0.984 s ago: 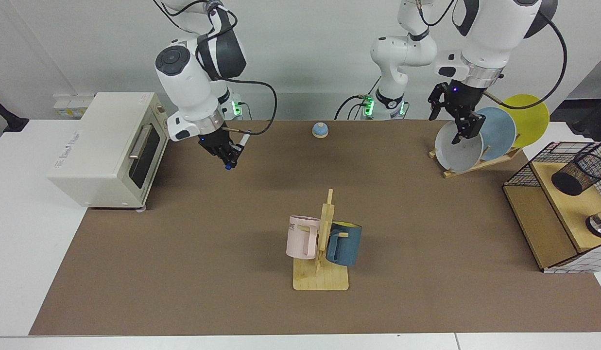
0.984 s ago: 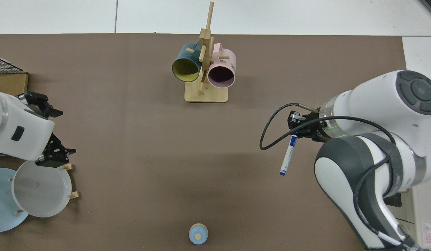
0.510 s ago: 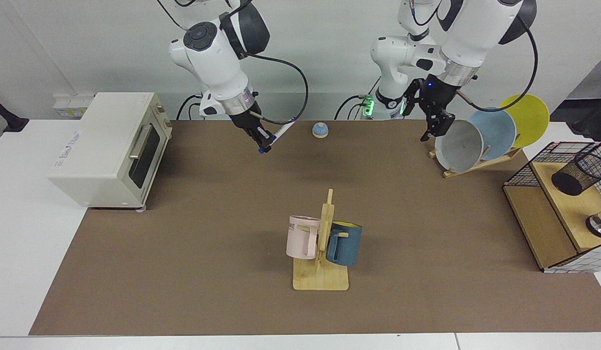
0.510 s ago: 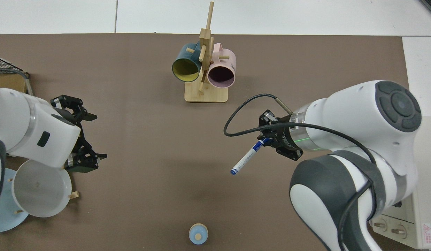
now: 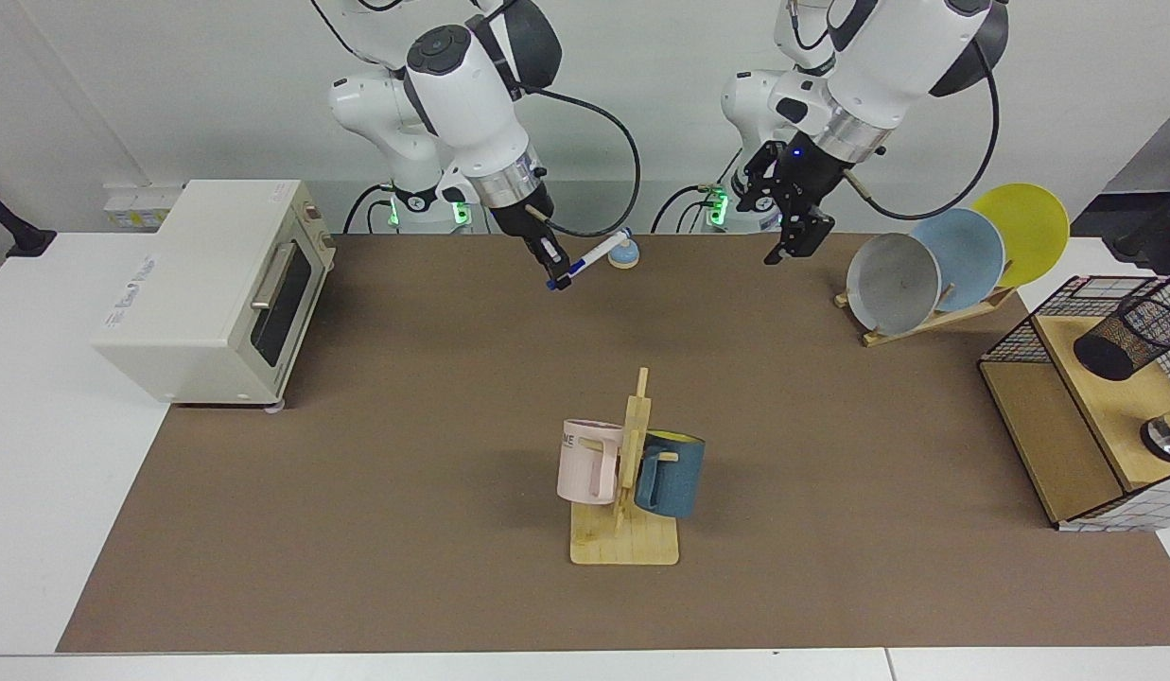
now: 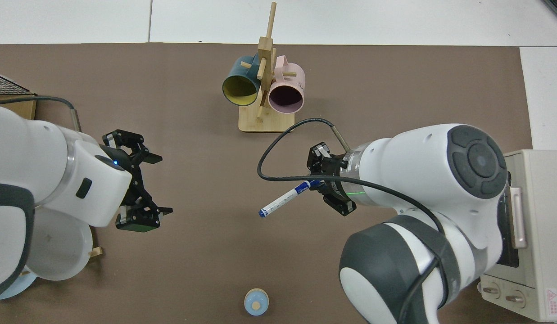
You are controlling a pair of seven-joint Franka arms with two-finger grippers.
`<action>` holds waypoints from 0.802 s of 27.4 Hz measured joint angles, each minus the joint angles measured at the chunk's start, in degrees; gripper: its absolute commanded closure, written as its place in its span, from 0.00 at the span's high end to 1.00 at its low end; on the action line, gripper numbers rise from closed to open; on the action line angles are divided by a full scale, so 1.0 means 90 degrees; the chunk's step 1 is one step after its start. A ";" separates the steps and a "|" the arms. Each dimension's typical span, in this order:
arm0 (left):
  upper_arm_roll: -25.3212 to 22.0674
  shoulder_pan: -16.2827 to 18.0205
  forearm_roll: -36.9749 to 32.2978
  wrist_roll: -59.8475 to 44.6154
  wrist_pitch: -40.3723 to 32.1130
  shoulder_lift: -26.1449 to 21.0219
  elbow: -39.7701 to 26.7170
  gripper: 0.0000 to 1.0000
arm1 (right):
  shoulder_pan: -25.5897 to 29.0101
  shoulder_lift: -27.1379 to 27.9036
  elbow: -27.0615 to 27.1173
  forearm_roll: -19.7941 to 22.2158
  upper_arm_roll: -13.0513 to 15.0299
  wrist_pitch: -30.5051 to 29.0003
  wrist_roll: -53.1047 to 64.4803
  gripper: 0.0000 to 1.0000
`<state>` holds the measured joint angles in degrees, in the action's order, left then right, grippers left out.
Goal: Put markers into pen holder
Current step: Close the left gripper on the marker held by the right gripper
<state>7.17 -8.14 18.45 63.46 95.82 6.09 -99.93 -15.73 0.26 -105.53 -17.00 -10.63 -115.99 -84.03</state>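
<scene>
The right gripper (image 6: 315, 182) was clamped on one end of a slim white marker with blue band and blue cap (image 6: 283, 199), held above the brown table mat (image 6: 206, 135); the marker lay tilted, its free end pointing away from the gripper. The left gripper (image 6: 144, 189) hovered with black fingers (image 6: 145, 157) spread apart, holding nothing, beside a white bowl (image 6: 57, 256). A wooden mug stand (image 6: 264, 121) carried a dark blue mug with yellow inside (image 6: 240, 85) and a pink mug (image 6: 286, 92). A small round blue-and-wood knob (image 6: 256, 302) sat near the mat edge. A cream toaster oven (image 6: 526, 234) stood partly behind the right arm.
</scene>
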 measured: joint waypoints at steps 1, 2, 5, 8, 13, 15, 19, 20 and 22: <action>0.0053 -0.0021 0.0040 0.0006 0.0052 0.0005 -0.0010 1.00 | -0.0025 0.0006 0.0000 0.0000 0.0000 -0.0048 -0.0124 0.00; 0.0102 -0.0062 0.0066 0.0008 0.0129 0.0012 -0.0026 1.00 | -0.0048 0.0015 0.0000 0.0000 0.0000 -0.0098 -0.0243 0.00; 0.0232 -0.0259 0.0091 0.0008 0.0427 0.0069 -0.0133 1.00 | -0.0097 0.0055 0.0000 0.0000 0.0000 -0.0184 -0.0560 0.00; 0.0288 -0.0545 0.0093 -0.0007 0.0763 0.0218 -0.0387 1.00 | -0.0135 0.0092 0.0000 0.0000 0.0000 -0.0277 -0.0864 0.00; 0.0306 -0.0876 0.0095 -0.0021 0.1209 0.0524 -0.0889 1.00 | -0.0145 0.0150 0.0000 0.0002 0.0000 -0.0439 -0.1335 0.00; 0.0310 -0.0975 0.0097 -0.0058 0.1312 0.0597 -0.1019 1.00 | -0.0145 0.0162 0.0000 0.0002 0.0000 -0.0449 -0.1438 0.00; 0.0330 -0.1110 0.0099 -0.0198 0.1563 0.0636 -0.1222 1.00 | -0.0204 0.0169 0.0000 0.0002 0.0002 -0.0451 -0.1631 0.00; 0.0339 -0.1141 0.0100 -0.0243 0.1641 0.0636 -0.1270 1.00 | -0.0234 0.0169 0.0000 0.0002 0.0001 -0.0453 -0.1679 0.00; 0.0369 -0.1192 0.0102 -0.0357 0.1793 0.0635 -0.1366 1.00 | -0.0293 0.0169 0.0001 0.0002 0.0000 -0.0458 -0.1777 0.00</action>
<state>10.49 -18.87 19.37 60.25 111.96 11.80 -112.23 -18.37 1.79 -105.52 -16.98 -10.63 -120.11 -100.02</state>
